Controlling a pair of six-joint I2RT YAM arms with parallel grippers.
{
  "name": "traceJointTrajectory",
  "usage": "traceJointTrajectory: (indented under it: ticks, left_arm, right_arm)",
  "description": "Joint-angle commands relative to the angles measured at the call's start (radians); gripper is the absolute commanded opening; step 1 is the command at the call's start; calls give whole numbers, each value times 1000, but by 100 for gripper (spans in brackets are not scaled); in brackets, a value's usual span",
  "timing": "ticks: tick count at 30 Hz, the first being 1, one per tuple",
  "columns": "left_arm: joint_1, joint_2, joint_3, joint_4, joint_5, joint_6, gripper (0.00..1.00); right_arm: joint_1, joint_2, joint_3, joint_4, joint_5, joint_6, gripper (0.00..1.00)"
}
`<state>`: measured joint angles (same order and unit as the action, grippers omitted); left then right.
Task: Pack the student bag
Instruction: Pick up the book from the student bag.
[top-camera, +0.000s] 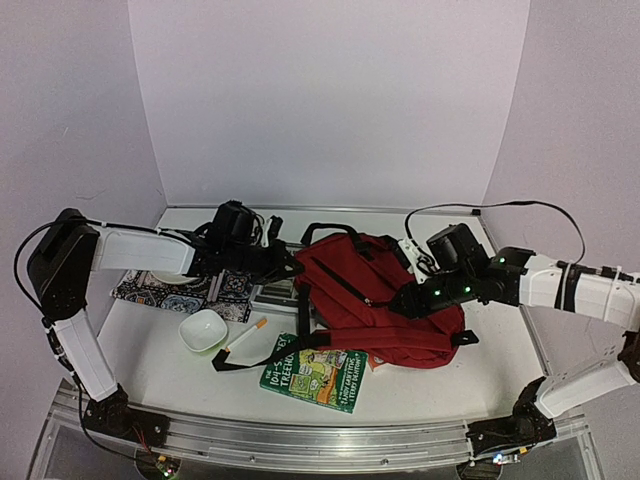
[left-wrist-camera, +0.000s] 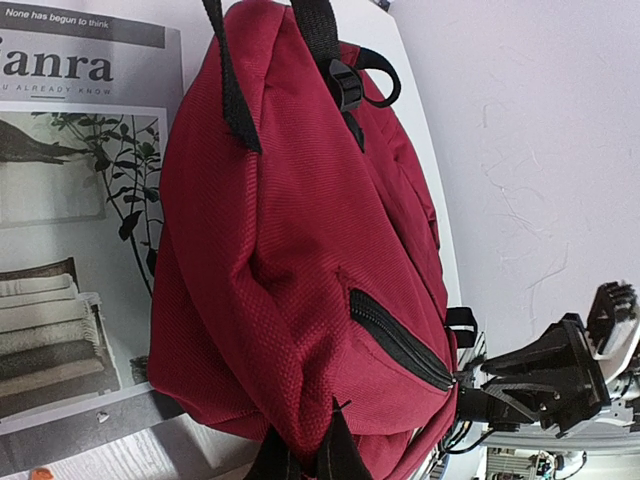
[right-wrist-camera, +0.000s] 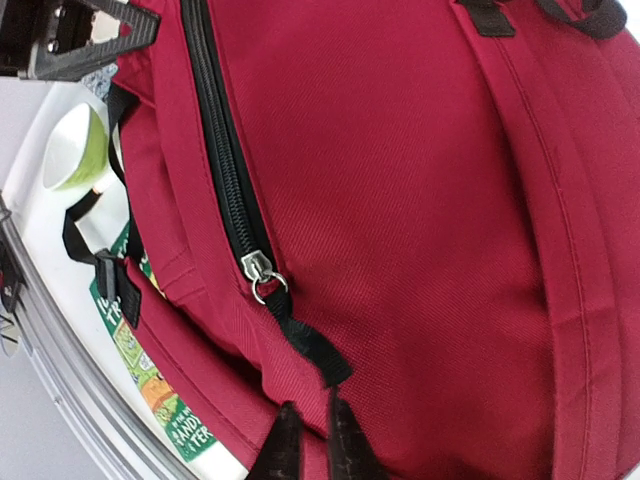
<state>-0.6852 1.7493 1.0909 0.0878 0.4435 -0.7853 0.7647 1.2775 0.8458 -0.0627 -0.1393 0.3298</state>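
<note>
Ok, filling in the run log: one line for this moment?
left gripper: shut on bag | right gripper: slightly open by zipper pull | book, bowl: outside bag

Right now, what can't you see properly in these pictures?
- Inside the student bag: every view, red fabric covers it.
- Green book's far edge: top view, bag overlaps.
- Magazine title's start: left wrist view, edge cuts it.
- Whether right pincer holds the zipper tab: right wrist view, tip hides contact.
</note>
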Motion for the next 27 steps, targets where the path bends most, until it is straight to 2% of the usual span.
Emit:
traceJointTrajectory:
  ticks: [1, 4, 9, 12, 19, 27]
  left_arm:
    - [15, -22, 62, 67, -15, 5, 0]
    - [13, -20, 63, 66, -7, 4, 0]
    - [12, -6, 71, 66, 18, -1, 0]
    - [12, -5, 76, 66, 23, 5, 0]
    - [10, -2, 81, 66, 30, 9, 0]
    - [10, -2, 84, 66, 42, 8, 0]
  right_arm:
    - [87, 27, 134, -67, 120, -99, 30]
    - [158, 62, 181, -79, 217, -149, 50]
    - [277, 112, 227, -114, 367, -234, 73]
    - [359, 144, 246, -133, 474, -286, 82]
    - [489, 281, 315, -229, 707, -355, 97]
    - [560, 435, 344, -244, 935, -415, 98]
